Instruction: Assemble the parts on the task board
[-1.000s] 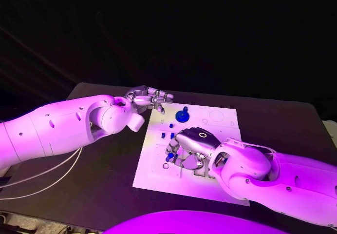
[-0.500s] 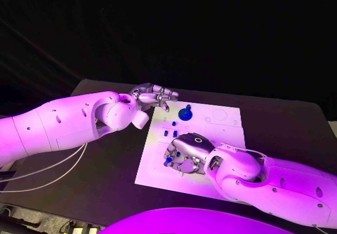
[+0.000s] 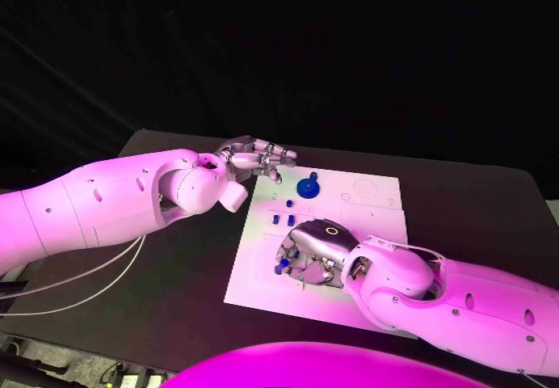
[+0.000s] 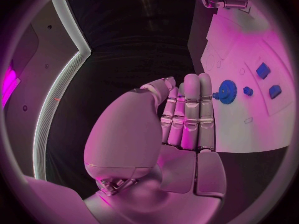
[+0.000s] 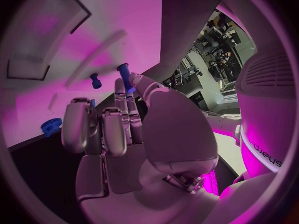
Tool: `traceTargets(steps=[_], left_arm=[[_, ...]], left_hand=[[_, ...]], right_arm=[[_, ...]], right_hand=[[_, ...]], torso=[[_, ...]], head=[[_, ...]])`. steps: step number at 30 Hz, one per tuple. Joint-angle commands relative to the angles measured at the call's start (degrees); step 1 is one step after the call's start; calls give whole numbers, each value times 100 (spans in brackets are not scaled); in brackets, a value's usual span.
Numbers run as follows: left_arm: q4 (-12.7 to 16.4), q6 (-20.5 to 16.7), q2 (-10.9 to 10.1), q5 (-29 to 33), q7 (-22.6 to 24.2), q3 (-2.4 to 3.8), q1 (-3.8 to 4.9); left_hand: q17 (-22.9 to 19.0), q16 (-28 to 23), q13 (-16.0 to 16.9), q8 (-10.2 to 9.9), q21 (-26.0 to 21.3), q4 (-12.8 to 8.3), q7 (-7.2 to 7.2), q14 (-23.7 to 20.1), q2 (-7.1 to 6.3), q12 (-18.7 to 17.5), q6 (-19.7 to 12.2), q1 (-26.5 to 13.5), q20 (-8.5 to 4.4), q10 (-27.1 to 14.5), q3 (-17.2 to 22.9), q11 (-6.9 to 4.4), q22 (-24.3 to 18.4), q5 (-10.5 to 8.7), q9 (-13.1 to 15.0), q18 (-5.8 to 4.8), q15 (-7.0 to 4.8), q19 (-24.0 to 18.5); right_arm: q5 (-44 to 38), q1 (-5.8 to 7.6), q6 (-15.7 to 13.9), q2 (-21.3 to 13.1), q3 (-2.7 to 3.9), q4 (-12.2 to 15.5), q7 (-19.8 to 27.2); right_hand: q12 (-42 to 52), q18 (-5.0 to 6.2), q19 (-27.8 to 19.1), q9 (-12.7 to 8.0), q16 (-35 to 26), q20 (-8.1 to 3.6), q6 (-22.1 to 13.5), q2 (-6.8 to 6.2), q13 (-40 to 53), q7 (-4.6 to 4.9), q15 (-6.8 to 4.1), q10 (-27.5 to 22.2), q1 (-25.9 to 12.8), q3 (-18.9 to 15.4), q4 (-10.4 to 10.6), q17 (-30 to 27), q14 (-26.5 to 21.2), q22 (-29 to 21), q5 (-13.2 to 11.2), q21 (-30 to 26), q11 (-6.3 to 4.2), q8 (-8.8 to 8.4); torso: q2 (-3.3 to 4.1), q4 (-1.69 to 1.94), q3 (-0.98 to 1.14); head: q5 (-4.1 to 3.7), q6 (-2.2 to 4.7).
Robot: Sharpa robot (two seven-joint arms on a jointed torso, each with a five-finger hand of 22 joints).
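The right hand (image 3: 313, 252) hovers low over the lower half of the board (image 3: 262, 287), fingers curled downward among small blue parts. From its wrist camera, a blue peg (image 5: 124, 77) shows at the fingertips (image 5: 121, 92) near the thumb, but whether it is pinched cannot be told. A second, smaller blue peg (image 5: 95, 80) stands just beside it on the white plate, and a blue gear (image 5: 51, 126) lies near the board's edge, apart from the fingers.

The left hand (image 3: 254, 158) hangs at the board's 11 o'clock corner, over the dark counter (image 3: 174, 315), its fingers curled in toward the palm with nothing in them. Its wrist camera shows those fingers (image 4: 190, 112) folded side by side against the thumb, well apart from the parts.

In the head view, the gear (image 3: 308, 189) sits at about 12 o'clock on the board, just beside the left hand at its 4 o'clock, with a small blue knob at its top edge. Below it, toward the board's centre, 3 small blue pieces (image 3: 282, 219) stand between the gear and the right hand. More blue pieces (image 3: 283, 264) sit at the right hand's 9 o'clock, touching or nearly touching its fingers. Faint circular outlines (image 3: 366, 190) mark the board at 1 o'clock.
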Motion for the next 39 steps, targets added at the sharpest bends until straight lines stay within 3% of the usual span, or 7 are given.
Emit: traceTargets(steps=[1, 13, 21, 30, 39], left_arm=[[6, 109, 4, -9, 5, 3, 5], [6, 116, 2, -9, -11, 3, 5], [8, 117, 1, -9, -16, 3, 5], [8, 132, -5, -10, -39, 3, 6], [7, 133, -5, -11, -47, 3, 6]], left_hand=[[-6, -27, -7, 26, -39, -6, 12, -26, 62, 29, -41, 9, -11, -34, -30, 15, -5, -12, -1, 81, 9, -31], [-6, -27, -7, 26, -39, -6, 12, -26, 62, 29, -41, 9, -11, -34, -30, 15, -5, -12, -1, 81, 9, -31], [-9, -28, -8, 28, -43, -3, 13, -27, 64, 32, -45, 3, -10, -39, -36, 16, -8, -12, -1, 80, 10, -31], [-9, -28, -8, 28, -43, -3, 13, -27, 64, 32, -45, 3, -10, -39, -36, 16, -8, -12, -1, 80, 10, -31], [-9, -28, -8, 28, -43, -3, 13, -27, 64, 32, -45, 3, -10, -39, -36, 16, -8, -12, -1, 80, 10, -31]], right_arm=[[-167, -8, 115, -7, -3, -8, -23], [-171, -9, 320, 24, -4, -36, -28], [-188, -11, 437, 148, -42, -125, -94], [-94, -12, 406, 175, -59, -168, -88], [-60, -12, 258, 127, -61, -156, -80]], right_hand=[[-22, -42, 9, 81, 27, -7, 30, 9, 2, 6, -28, 40, 13, 28, 8, -13, 277, 529, 21, -26, 17, 32], [-29, -42, 8, 85, 26, -5, 26, -2, 2, 10, -24, 41, -3, 14, 11, -17, 276, 529, 19, -29, 22, 28], [-55, -37, -4, 86, 22, 1, -16, -27, 1, 26, -13, 27, -59, -24, 33, -29, 273, 518, -13, -59, 36, -2], [-111, -32, -14, -22, 21, 40, -520, -190, 15, 111, 33, 19, -276, -180, 144, -54, 265, 517, 87, -98, 81, -275], [-153, -31, -2, -174, 30, 29, -1103, -279, 40, 119, 8, 17, -333, -296, 196, -56, 264, 535, 74, -103, 49, -278]], torso=[[-4, 2, 2], [0, 3, -3], [1, 7, -2], [-3, -1, -4], [-1, -2, 3]], head=[[-5, -2], [-14, 0], [-13, -5], [-8, 9], [9, 11]])
